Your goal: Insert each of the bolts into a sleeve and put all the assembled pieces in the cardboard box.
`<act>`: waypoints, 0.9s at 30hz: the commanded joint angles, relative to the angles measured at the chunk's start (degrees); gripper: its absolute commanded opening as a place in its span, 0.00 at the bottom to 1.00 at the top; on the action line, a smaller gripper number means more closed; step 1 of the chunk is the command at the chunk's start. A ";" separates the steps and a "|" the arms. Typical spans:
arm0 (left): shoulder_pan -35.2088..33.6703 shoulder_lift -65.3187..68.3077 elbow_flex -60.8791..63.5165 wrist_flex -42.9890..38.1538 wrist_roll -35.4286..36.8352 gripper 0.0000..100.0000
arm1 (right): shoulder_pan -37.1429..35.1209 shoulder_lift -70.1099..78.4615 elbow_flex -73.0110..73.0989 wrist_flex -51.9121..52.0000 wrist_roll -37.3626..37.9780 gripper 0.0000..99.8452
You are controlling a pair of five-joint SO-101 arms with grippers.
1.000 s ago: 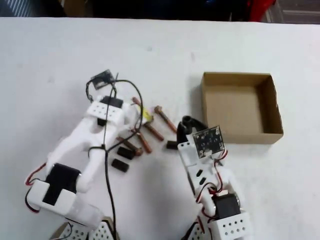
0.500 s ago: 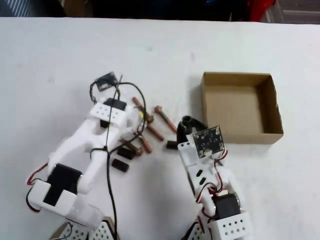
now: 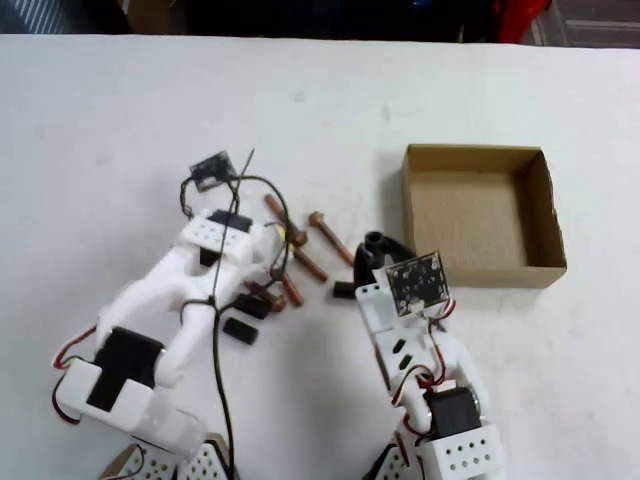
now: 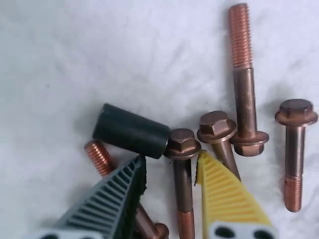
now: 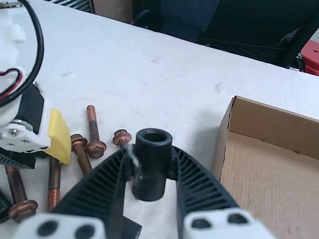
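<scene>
In the left wrist view my left gripper [image 4: 172, 158] is open, its grey finger [image 4: 117, 191] and yellow finger [image 4: 224, 194] on either side of a copper bolt [image 4: 182, 174] lying on the table. A black sleeve [image 4: 130, 130] lies just beyond the grey fingertip, touching that bolt's head. Several more bolts [image 4: 241, 74] lie close by. My right gripper [image 5: 151, 160] is shut on another black sleeve [image 5: 152, 149], held upright with its bore facing up, left of the cardboard box [image 3: 480, 210]. The box holds nothing.
In the high view the bolts [image 3: 300, 255] lie in a cluster between the two arms. Loose black sleeves [image 3: 238, 330] lie near the left arm, and one [image 3: 343, 290] lies by the right gripper. A black cable [image 3: 215, 300] loops over the left arm.
The left arm has shifted slightly toward the bolt cluster, and its wrist has tilted. The right arm has kept still with its sleeve.
</scene>
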 commanded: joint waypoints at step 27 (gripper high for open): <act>0.75 -0.22 -0.44 -7.82 -18.29 0.07 | 0.66 -1.01 0.53 0.22 0.00 0.02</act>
